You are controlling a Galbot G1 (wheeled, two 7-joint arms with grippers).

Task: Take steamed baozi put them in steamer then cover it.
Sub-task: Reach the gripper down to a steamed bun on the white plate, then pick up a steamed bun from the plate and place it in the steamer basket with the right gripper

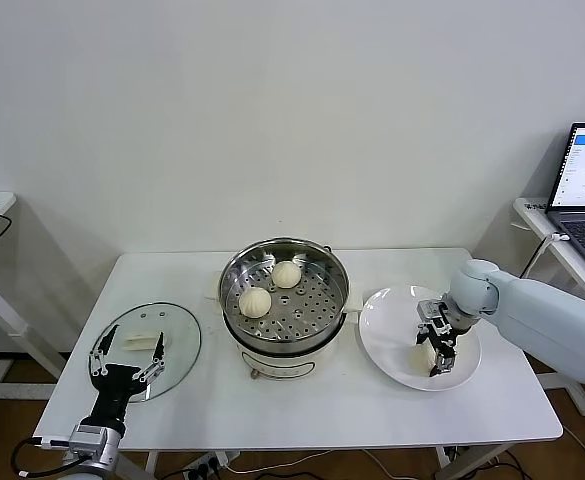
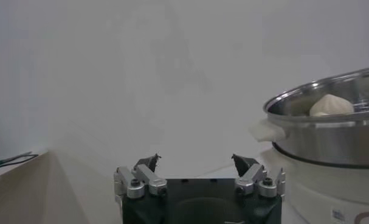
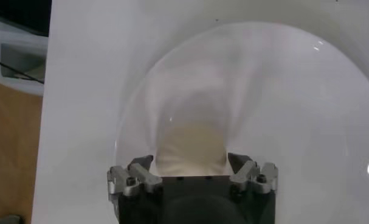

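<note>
Right claw (image 1: 439,347) down over the white plate (image 1: 397,335), fingers set on either side of a steamed baozi (image 3: 190,149) and just starting to close, not yet gripping it while it rests on the plate. Two more baozi already on the perforated tray of the steamer (image 1: 284,290) at mid-surface; a fourth not visible anywhere. Soft, light dough, matte rather than slick, so unlikely to slip but easy to dent or tear at the pleats: best held low across the widest part of the body with gentle pressure, never pinched at the crown. Some risk of the base sticking to the plate on lift. Left claw (image 1: 127,353) spread wide and empty, poised at the near edge of the glass lid (image 1: 147,340) lying flat on the surface (image 1: 372,420) beside the steamer.
</note>
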